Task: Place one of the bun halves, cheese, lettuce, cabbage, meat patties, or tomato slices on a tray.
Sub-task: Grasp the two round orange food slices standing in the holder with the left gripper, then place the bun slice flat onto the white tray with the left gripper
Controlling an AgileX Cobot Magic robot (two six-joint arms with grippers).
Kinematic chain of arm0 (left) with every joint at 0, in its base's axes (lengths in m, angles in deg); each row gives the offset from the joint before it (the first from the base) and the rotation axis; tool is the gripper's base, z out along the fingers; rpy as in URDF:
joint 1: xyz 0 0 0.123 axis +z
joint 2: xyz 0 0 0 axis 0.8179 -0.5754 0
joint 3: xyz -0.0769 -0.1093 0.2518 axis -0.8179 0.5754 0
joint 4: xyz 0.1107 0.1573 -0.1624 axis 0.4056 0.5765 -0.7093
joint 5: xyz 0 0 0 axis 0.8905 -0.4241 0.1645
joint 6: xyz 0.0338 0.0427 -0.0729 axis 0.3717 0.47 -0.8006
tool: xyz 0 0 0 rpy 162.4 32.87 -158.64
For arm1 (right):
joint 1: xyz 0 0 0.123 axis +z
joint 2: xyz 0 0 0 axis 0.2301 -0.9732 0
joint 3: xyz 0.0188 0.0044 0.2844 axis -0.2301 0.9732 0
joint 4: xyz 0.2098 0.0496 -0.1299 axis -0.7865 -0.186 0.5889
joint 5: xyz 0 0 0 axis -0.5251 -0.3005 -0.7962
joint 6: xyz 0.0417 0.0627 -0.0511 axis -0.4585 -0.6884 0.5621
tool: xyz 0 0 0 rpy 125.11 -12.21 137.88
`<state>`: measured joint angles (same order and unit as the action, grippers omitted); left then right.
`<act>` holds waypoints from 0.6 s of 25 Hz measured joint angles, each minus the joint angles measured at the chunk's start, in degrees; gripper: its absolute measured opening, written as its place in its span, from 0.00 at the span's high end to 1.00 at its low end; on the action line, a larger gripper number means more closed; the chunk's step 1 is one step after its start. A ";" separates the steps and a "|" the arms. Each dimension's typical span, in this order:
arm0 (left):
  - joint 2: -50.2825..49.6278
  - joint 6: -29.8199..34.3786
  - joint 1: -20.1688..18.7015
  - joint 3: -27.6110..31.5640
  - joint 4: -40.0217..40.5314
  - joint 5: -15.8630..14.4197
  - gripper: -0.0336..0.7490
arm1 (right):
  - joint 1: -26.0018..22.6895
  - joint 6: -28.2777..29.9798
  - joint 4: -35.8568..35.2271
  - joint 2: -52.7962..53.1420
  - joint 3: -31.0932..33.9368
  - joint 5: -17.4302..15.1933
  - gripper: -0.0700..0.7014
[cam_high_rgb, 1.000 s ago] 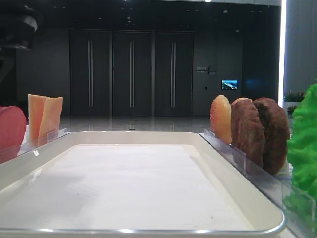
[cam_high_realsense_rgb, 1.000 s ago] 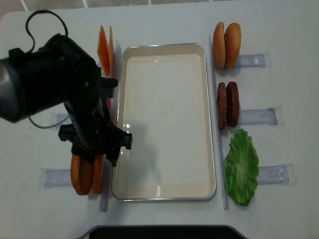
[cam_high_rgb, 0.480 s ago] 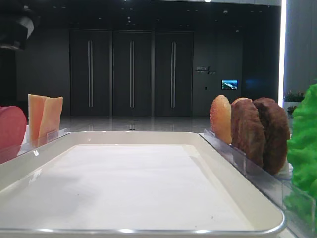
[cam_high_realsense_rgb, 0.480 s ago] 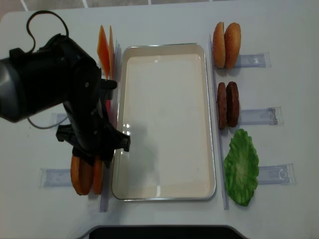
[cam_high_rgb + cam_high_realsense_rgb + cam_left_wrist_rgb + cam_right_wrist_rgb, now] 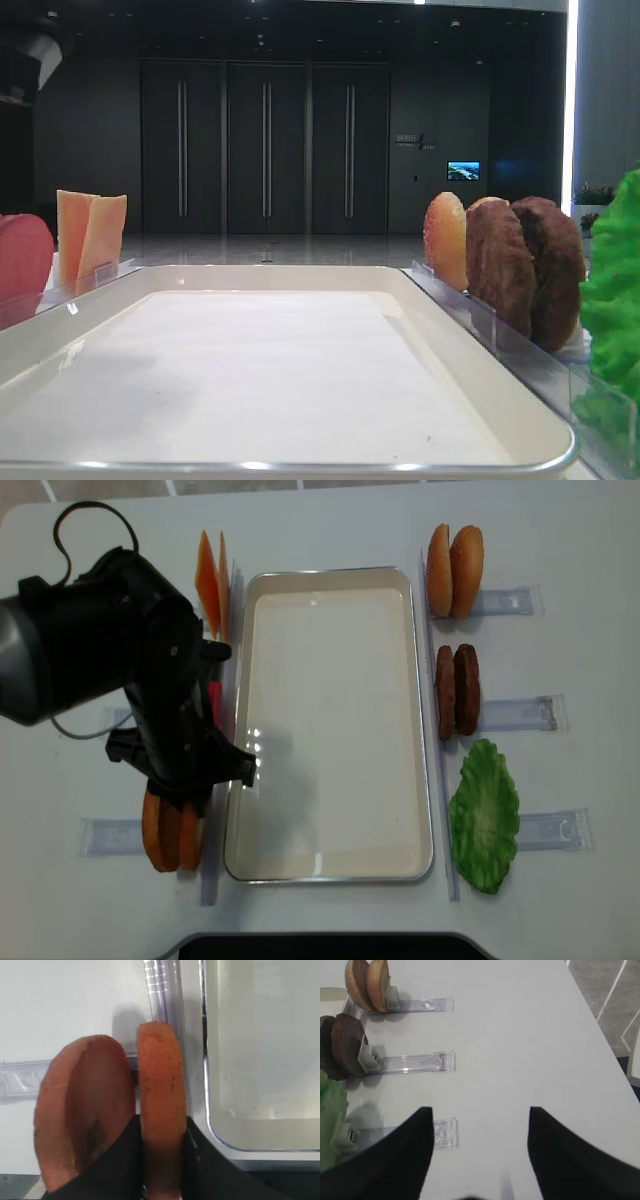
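Observation:
In the left wrist view my left gripper (image 5: 161, 1130) is shut on a bun half (image 5: 159, 1110) that stands on edge, orange-brown rim up, with a black finger on each side. A second bun half (image 5: 82, 1110) stands just left of it. Both sit in a clear holder beside the tray's (image 5: 205, 1060) near left corner. From above, the left arm (image 5: 130, 670) covers that spot and the bun halves (image 5: 165, 830) poke out below it. The tray (image 5: 330, 720) holds only its white lining. My right gripper (image 5: 480, 1110) hangs open over bare table, right of the lettuce (image 5: 330, 1115).
Cheese slices (image 5: 210, 580) and a tomato slice (image 5: 22, 265) stand left of the tray. Right of it are two speckled discs (image 5: 453, 570), meat patties (image 5: 457, 690) and lettuce (image 5: 485, 815), each in a clear holder (image 5: 415, 1062).
The left jaws have closed onto the bun half. The left arm has shifted slightly left and down over the bun holder.

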<state>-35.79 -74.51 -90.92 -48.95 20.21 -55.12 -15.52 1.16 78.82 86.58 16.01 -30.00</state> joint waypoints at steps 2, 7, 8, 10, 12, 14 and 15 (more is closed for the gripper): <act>0.00 0.73 0.00 -0.21 -0.84 -0.13 0.77 | 0.00 0.00 0.00 0.00 0.00 0.00 0.39; -0.07 2.25 0.00 -3.85 -2.43 -3.16 0.77 | 0.00 0.00 0.00 0.00 0.00 0.00 0.39; -0.10 2.41 0.00 -4.89 -2.51 -3.79 0.77 | 0.00 0.00 0.00 0.00 0.00 0.00 0.39; -0.10 3.09 0.00 -7.08 -2.88 -5.63 0.77 | 0.00 0.00 0.00 0.00 0.00 0.00 0.39; -0.03 3.79 0.00 -9.79 -4.32 -6.05 0.78 | 0.00 0.00 0.00 0.00 0.00 0.00 0.39; 0.39 4.12 -0.06 -12.91 -5.10 -6.05 0.78 | 0.00 0.00 0.00 0.00 0.00 0.00 0.39; 0.83 4.34 -0.06 -14.25 -5.09 -6.05 0.78 | 0.00 0.00 0.00 0.00 0.00 0.00 0.39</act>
<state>-34.96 -70.17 -90.98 -63.20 15.13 -61.18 -15.52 1.16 78.82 86.58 16.01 -30.00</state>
